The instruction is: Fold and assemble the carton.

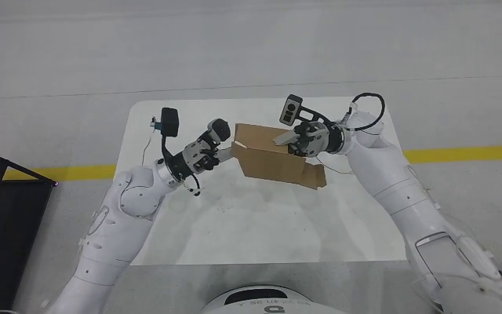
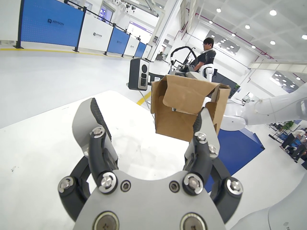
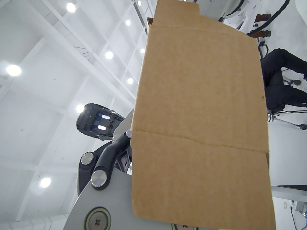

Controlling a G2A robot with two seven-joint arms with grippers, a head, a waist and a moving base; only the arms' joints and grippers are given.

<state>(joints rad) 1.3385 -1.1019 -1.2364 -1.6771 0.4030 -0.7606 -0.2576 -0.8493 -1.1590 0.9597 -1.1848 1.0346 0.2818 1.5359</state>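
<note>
The carton [image 1: 271, 161], partly erected with its end flaps loose, was held off the bench [image 1: 235, 228] above the far middle area. The right hand [image 1: 292, 140] was closed on the carton's upper right edge. The left hand [image 2: 148, 111] was positioned at the carton's left end with its fingers wide apart, one fingertip [image 2: 203, 120] just beside the lower corner; contact could not be confirmed.
</note>
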